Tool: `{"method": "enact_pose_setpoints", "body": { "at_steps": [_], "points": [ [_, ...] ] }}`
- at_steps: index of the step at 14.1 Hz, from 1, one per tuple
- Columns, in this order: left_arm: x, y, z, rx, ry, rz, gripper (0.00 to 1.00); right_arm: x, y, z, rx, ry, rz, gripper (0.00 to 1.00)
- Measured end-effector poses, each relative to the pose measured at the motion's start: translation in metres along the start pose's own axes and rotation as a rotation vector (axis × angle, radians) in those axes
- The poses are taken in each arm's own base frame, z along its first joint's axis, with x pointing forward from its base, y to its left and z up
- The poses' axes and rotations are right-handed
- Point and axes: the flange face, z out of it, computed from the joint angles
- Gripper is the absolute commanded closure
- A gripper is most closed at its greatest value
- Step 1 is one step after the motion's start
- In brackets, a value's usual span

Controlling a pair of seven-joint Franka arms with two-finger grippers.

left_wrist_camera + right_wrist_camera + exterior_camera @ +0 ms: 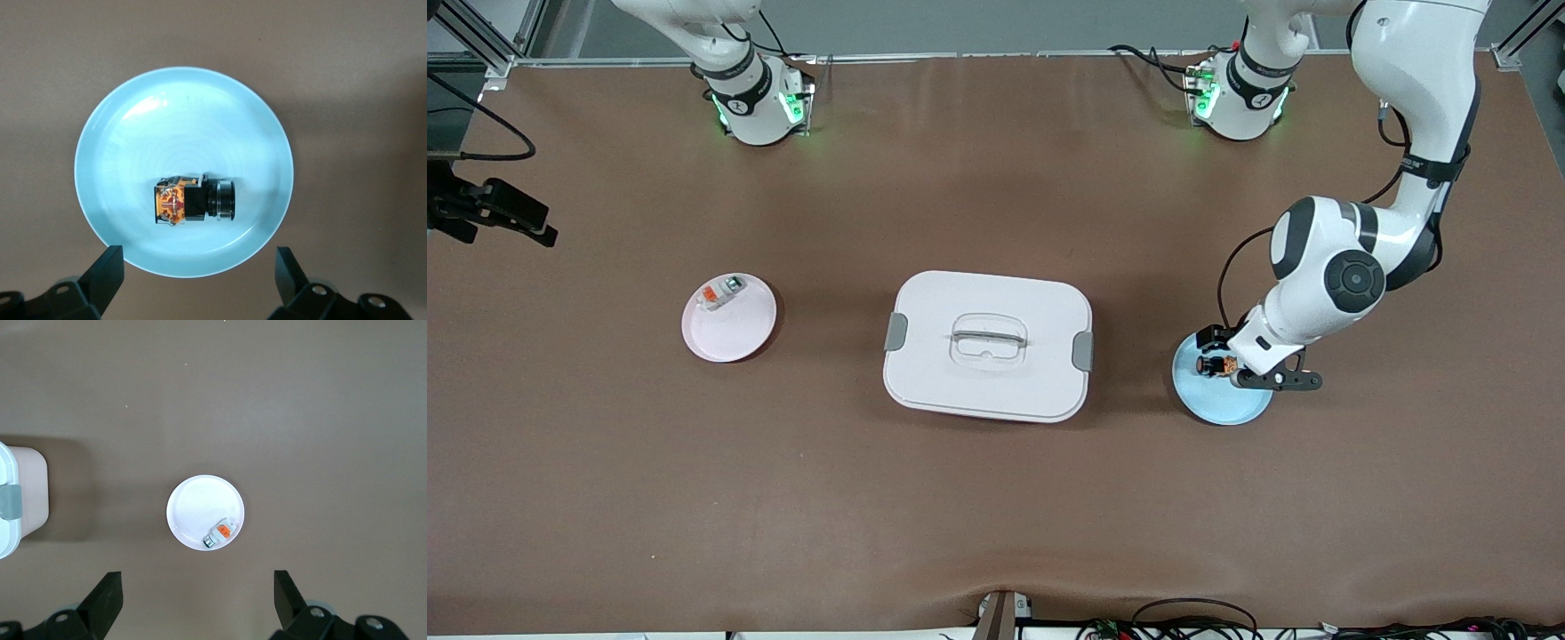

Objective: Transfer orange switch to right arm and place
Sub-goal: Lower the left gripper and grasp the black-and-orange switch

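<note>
L claw (197, 280) open over orange switch (193, 200).

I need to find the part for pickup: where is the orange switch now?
The orange switch lies on the light blue plate toward the left arm's end of the table, under the open left gripper.

Table (996, 498) plain matte brown. Box (987, 345) white, grey latches, clear handle. Toward the left arm's end from the box: pale blue plate (133, 133); switch (193, 200) on it black with orange terminal end. Toward the right arm's end from the box: pinkish-white plate (734, 333); small block (720, 293) on it white and orange with grey-green end. Both arm bases glow green.
</note>
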Motion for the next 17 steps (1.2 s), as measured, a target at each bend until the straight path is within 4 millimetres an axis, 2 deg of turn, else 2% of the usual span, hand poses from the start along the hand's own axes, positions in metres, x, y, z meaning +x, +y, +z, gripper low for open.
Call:
{"method": "enact_pose_setpoints", "body": {
  "at_steps": [5,13,17],
  "points": [
    [-0.011,-0.003,0.019,-0.001,0.007,0.017,0.00,0.000,0.000,0.000,0.000,-0.001,0.000,0.00],
    [-0.008,-0.007,0.051,-0.012,0.037,0.075,0.00,0.000,0.001,0.000,0.000,-0.002,0.001,0.00],
    [-0.007,-0.010,0.060,-0.007,0.033,0.092,0.00,0.000,0.001,0.000,0.000,-0.003,0.001,0.00]
  ]
}}
